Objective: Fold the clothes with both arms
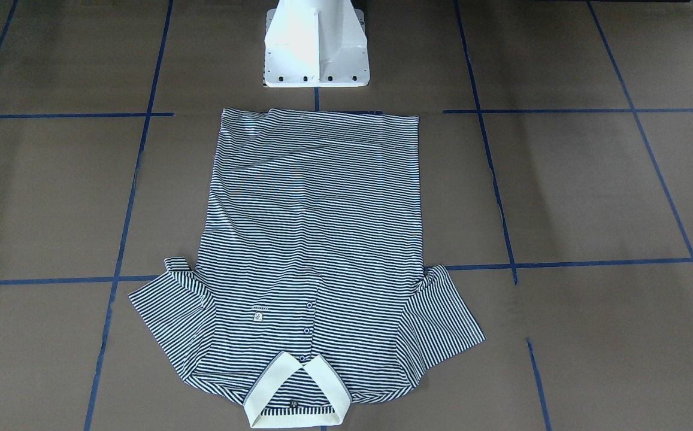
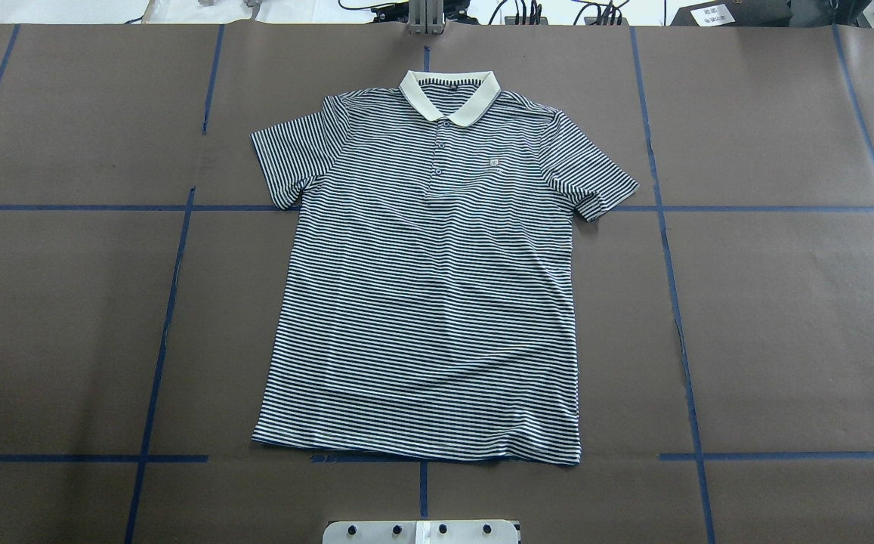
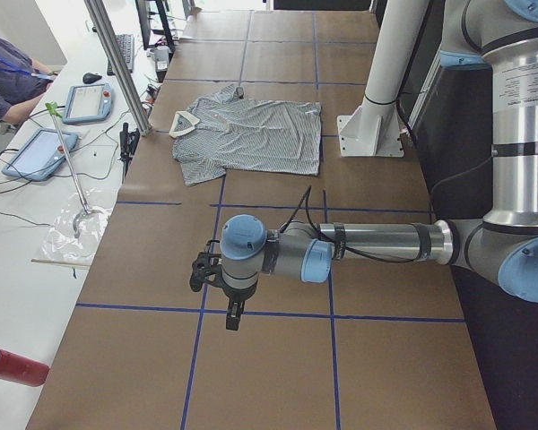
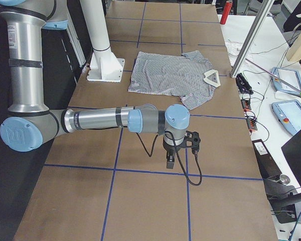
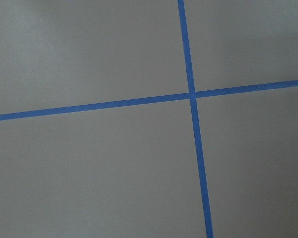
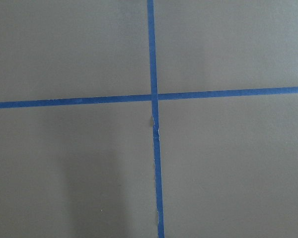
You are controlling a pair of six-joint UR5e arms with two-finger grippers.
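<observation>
The navy-and-white striped polo shirt [image 2: 437, 302] lies flat and face up in the middle of the table, sleeves spread. Its cream collar [image 2: 474, 106] is at the far edge from the robot. The shirt also shows in the front view [image 1: 310, 239] and both side views [image 3: 251, 134] [image 4: 170, 75]. My left gripper [image 3: 231, 318] hangs above bare table well to the shirt's left. My right gripper [image 4: 169, 160] hangs above bare table well to its right. Both show only in side views, so I cannot tell whether they are open or shut. Both wrist views show only brown table and blue tape.
The white pedestal [image 1: 316, 48] stands just behind the shirt's hem. Blue tape lines [image 2: 172, 302] grid the brown table. Beyond the far edge a side bench holds tablets [image 3: 90, 101], cables and a red cylinder [image 3: 13, 365], with an operator [image 3: 9, 81] and a metal post [image 3: 117, 63].
</observation>
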